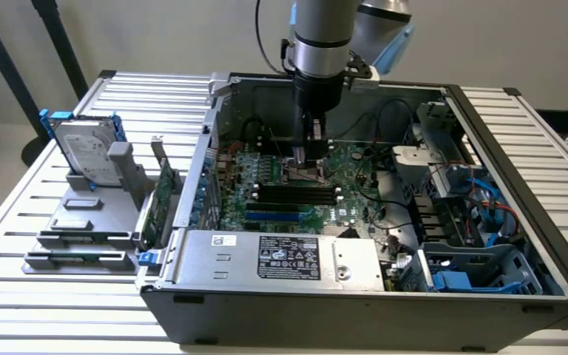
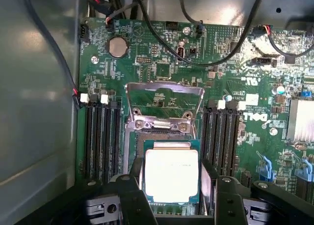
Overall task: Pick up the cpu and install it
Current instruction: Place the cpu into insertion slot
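Observation:
The cpu (image 2: 171,173), a small square chip with a pale shiny metal top and a green rim, sits between my gripper's (image 2: 171,180) two black fingers (image 2: 135,178), which press on its two opposite sides. It hangs just over the open cpu socket (image 2: 164,136) on the green motherboard (image 2: 235,72). The socket's metal load plate (image 2: 164,103) is flipped up behind it. In the exterior view my gripper (image 1: 308,164) reaches straight down into the open computer case (image 1: 521,214), low over the middle of the motherboard (image 1: 348,159).
Black memory slots (image 2: 102,141) flank the socket on both sides, and black cables (image 2: 216,48) loop across the board. The power supply (image 1: 274,257) fills the case's near side. Outside it at the exterior view's left stand a hard drive in a blue frame (image 1: 85,144), a green expansion card (image 1: 166,194) and a grey holder (image 1: 85,222).

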Tool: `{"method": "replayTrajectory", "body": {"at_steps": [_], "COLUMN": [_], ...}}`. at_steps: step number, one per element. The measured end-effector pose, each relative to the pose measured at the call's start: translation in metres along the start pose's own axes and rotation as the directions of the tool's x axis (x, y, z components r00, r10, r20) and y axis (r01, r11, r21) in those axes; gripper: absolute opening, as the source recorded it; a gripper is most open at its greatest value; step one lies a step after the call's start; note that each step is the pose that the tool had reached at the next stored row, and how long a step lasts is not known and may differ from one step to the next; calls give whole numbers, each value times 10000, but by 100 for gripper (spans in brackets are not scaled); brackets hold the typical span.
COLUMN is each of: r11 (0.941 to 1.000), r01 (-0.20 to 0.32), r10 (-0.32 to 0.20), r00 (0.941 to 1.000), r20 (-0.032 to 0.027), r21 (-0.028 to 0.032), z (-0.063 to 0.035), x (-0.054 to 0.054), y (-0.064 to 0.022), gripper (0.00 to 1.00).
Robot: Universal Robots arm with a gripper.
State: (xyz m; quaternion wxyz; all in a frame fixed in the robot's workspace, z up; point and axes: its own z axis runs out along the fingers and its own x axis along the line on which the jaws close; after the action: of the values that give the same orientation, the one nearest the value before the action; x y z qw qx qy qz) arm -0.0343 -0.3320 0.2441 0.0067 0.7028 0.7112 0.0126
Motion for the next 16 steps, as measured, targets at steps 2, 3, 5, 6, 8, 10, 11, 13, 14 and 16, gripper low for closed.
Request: {"method": "replayTrajectory", "body": {"at_steps": [2,3,5,6,8,10,11,13,14,16], "r11": [9998,9998,9995,9993,9988,9984,9983,9981,9980,9979], "r01": [-188,-218,-325,-382,-493,-572,-591,-618,-627,-648], "r10": [188,218,325,382,493,572,591,617,627,647], "r00": [9998,9998,9995,9993,9988,9984,9982,9981,9980,9979], "r20": [4,4,4,3,0,-16,-29,-61,-71,-86], "r21": [-4,-4,-4,-5,-5,-7,-11,-24,-29,-39], "z": [26,36,63,75,97,119,127,147,157,182], "x": [1,1,1,2,8,18,27,43,44,46], "y": [-54,-73,-82,-82,-83,-84,-84,-84,-84,-85], "gripper": [55,55,55,55,55,55,55,55,55,55]}}
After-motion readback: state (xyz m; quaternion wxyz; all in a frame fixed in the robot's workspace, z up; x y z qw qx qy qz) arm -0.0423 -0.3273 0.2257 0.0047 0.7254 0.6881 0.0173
